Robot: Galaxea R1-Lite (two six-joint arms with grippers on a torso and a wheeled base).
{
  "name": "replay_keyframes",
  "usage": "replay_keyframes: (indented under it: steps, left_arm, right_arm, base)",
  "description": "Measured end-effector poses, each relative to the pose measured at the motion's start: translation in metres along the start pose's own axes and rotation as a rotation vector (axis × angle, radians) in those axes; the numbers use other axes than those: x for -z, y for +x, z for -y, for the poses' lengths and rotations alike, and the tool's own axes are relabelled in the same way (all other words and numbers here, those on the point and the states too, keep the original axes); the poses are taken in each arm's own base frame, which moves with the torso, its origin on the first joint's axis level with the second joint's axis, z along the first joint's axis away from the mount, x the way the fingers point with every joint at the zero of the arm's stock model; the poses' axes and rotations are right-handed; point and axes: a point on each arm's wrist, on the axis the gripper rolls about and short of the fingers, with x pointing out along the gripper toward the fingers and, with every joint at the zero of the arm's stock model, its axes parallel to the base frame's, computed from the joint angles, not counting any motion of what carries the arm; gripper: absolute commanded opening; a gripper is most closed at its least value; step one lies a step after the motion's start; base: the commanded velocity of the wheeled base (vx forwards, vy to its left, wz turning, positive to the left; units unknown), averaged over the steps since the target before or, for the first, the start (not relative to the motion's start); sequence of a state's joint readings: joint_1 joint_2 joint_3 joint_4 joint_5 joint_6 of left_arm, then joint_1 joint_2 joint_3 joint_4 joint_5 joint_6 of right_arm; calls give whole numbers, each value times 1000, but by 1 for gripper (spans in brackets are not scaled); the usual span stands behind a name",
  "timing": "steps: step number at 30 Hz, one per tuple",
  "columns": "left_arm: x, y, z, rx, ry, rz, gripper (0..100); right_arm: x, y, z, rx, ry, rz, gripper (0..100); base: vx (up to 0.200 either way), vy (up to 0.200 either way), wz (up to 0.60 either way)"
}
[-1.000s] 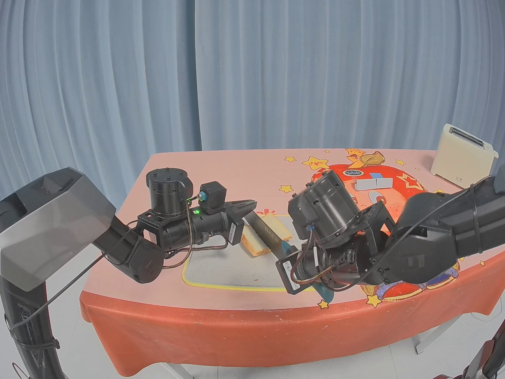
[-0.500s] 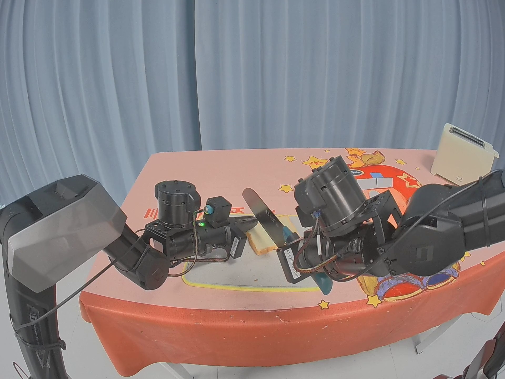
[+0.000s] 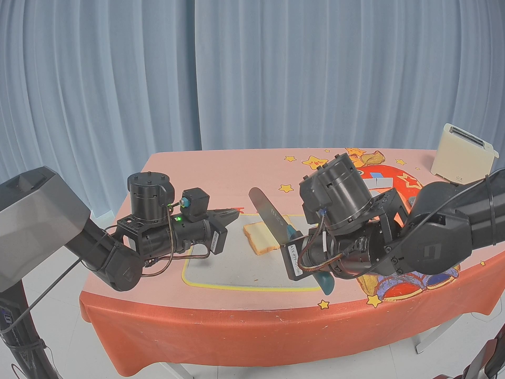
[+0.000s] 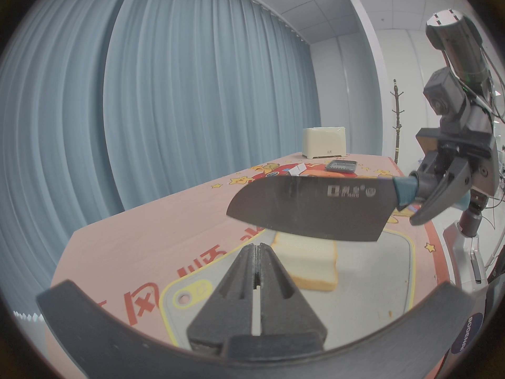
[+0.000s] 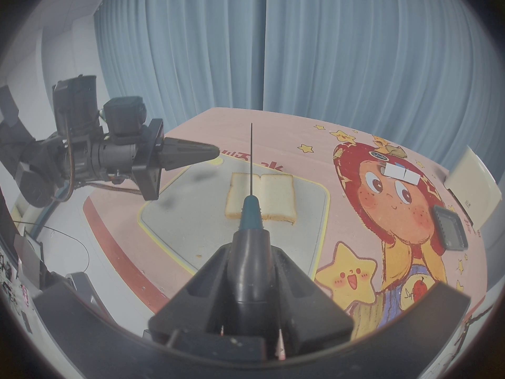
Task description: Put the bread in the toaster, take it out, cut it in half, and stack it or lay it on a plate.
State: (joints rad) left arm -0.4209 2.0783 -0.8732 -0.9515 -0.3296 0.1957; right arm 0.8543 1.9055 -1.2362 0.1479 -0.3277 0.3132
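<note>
Head view: left hand (image 3: 235,215) farther back

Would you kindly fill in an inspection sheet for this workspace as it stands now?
Surface: table under a pink cartoon-print cloth; grey cutting mat with a yellow border on it.
Job's things: slice of white bread flat on the mat; dark-bladed knife with a teal handle held above it, not touching; cream toaster at the far right corner; dark square tray near the right edge.
Clutter: two small pale blocks on the cartoon face; crumbs on the mat.
Grippers: right gripper shut on the knife's handle; left gripper shut, empty, left of the bread, apart.
Cables: cable loops at both wrists, off the bread.
Surroundings: blue-grey curtain behind the table.
</note>
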Motion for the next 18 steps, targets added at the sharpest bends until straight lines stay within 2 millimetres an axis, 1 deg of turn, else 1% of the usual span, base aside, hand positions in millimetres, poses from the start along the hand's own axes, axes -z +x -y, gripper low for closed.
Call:
replay_keyframes:
  steps: [6,9,18]
  left_arm:
    - [-3,-8,-4,-25,-5,0,0]
    - [-7,-9,-7,-36,-2,15,0]
    - [-19,-8,-15,-54,14,63,0]
  right_arm:
    - [1,-3,1,3,4,-8,0]
    - [5,-3,2,16,0,-51,0]
    - [5,2,-4,15,17,-65,0]
  base:
    - [0,0,0]
    - [0,0,0]
    - [0,0,0]
